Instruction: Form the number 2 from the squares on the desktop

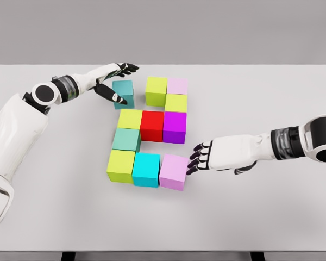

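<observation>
Right hand (217, 155) lies low over the white table (271, 212), fingers loosely spread and holding nothing, its dark fingertips (193, 163) touching or all but touching the right face of the pale purple cube (174, 172); whether there is real contact cannot be told. Just past that cube from the hand sit the cyan cube (146, 169) and a lime cube (120, 166), the three packed side by side as a bottom row. Above the lime one stands a sea-green cube (126, 140), then a middle row of yellow-green cube (130, 118), red cube (152, 125) and magenta cube (175, 127). Further up are a yellow-green cube (176, 103), a pink cube (177, 86) and a lime-green cube (156, 91), bunched tightly.

Left hand (115, 81) is at the far left of the group, fingers apart and gripping nothing, bracketing the teal cube (123, 93): the fingers reach past its upper left corner, the thumb lies against its lower left side. This teal cube stands apart from the lime-green cube to its right, with a bare gap between them.

Wide bare table lies below and to the right of the right hand, and the near edge is well clear. The left thumb hides part of the teal cube, and the right palm's underside is out of sight.
</observation>
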Tool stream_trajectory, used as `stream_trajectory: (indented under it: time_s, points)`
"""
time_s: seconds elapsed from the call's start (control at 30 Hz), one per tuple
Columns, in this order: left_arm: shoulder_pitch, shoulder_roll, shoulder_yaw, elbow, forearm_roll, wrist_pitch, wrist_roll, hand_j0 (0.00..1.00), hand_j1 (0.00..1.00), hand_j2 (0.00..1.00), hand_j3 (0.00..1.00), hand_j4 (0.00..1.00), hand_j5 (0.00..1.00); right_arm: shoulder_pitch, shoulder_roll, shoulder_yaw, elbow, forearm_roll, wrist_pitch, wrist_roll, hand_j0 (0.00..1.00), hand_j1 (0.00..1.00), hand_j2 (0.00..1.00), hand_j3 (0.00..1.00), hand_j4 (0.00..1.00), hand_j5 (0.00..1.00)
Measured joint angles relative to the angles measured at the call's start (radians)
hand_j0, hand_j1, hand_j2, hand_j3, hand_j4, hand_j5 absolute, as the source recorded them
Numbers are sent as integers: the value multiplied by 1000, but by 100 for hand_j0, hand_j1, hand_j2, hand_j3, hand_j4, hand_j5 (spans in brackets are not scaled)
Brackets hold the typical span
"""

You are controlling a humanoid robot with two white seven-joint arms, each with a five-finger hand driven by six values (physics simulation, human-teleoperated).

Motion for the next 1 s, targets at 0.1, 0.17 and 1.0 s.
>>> stream_trajectory:
  time_s: [0.1, 0.17, 1.0]
  points:
    - [-8, 0, 0, 0, -15, 0, 0, 96, 96, 96, 96, 96, 96, 0, 2, 0, 0, 0, 0, 0, 100, 100, 100, 100, 100, 100]
    - [-11, 0, 2, 0, -39, 1, 1, 96, 96, 96, 96, 96, 96, -2, 3, 0, 0, 0, 0, 0, 100, 100, 100, 100, 100, 100]
    - [2, -1, 5, -13, -149, -18, 86, 96, 96, 96, 96, 96, 96, -9, 14, 1, 75, 11, 0, 0, 100, 100, 100, 100, 100, 100]
